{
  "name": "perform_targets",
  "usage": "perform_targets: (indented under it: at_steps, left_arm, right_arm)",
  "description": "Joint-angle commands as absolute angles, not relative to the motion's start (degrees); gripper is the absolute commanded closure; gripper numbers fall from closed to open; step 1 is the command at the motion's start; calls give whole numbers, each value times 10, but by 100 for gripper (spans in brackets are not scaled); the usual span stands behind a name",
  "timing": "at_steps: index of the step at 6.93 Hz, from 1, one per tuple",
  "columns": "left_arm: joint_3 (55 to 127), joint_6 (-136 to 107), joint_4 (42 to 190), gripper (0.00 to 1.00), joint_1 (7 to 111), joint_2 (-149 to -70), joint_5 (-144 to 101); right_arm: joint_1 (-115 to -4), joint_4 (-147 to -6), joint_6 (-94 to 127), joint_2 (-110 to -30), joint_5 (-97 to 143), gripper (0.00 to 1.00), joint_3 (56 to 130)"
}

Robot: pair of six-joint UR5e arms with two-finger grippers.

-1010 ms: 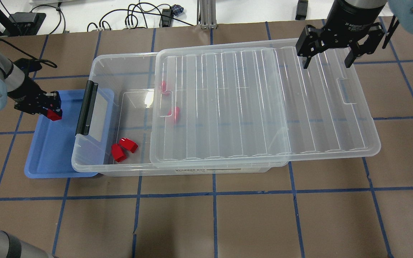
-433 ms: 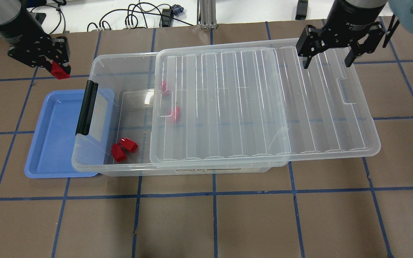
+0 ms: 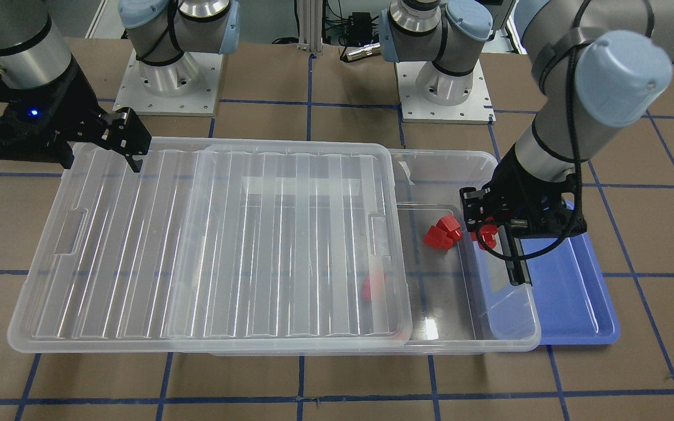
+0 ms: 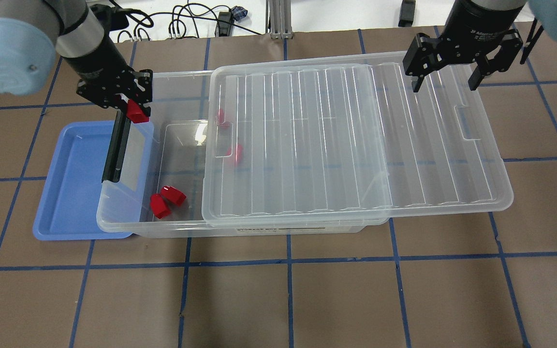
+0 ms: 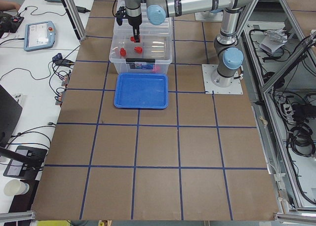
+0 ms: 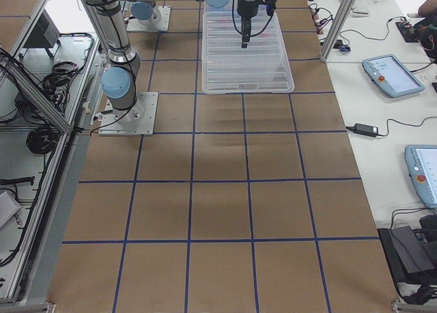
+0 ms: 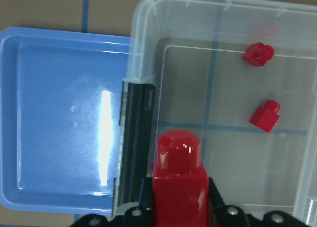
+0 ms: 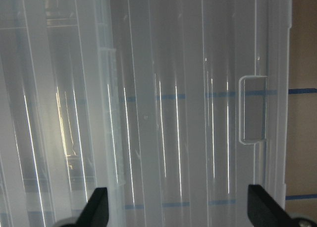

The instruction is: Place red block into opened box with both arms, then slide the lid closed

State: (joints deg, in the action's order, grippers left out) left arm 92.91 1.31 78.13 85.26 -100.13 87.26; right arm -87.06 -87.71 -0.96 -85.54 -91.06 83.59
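Observation:
My left gripper [image 4: 136,107] is shut on the red block [image 4: 137,112], stub end down. It hangs over the far end of the black bar [image 4: 116,150] on the box [image 4: 162,77]. In the left wrist view the red block [image 7: 178,172] sits just inside the box rim [image 7: 143,33]. The lid [image 4: 356,140] covers most of the box and overhangs its right end, leaving the left end uncovered. My right gripper [image 4: 445,83] stands open above the lid's far right part; the lid's tab [image 8: 251,108] shows below the gripper [image 8: 181,212].
Two loose red blocks [image 4: 167,200] lie on the uncovered box floor, and two more [image 4: 235,152] show through the lid edge. A blue tray [image 4: 70,183] lies partly under the box's left end. Cables run along the table's far edge [image 4: 186,24].
My left gripper lifted the red block out of the blue tray, swung toward the far side, then right to the box's black-bar end. The right gripper has barely moved.

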Motion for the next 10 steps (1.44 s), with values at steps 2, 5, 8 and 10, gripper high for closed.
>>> perform_targets:
  at_steps: [2,5,8,10]
  left_arm:
    - [1043,9,615,95,857,-1015,869]
    - [1056,16,570,95,860,-1050,871]
    - [1083,11,547,94,859,-1077,871]
    - [1090,13,546,70,859,-1087,872]
  right_arm:
    - [-869,-877,-13,-857,-909,0,837]
    - [-870,-877,-13,-859,-910,0,836]
    - [-868,-877,-14,-859,-911,0,836]
    - [-868,-868,-14,-858,-914,0,833]
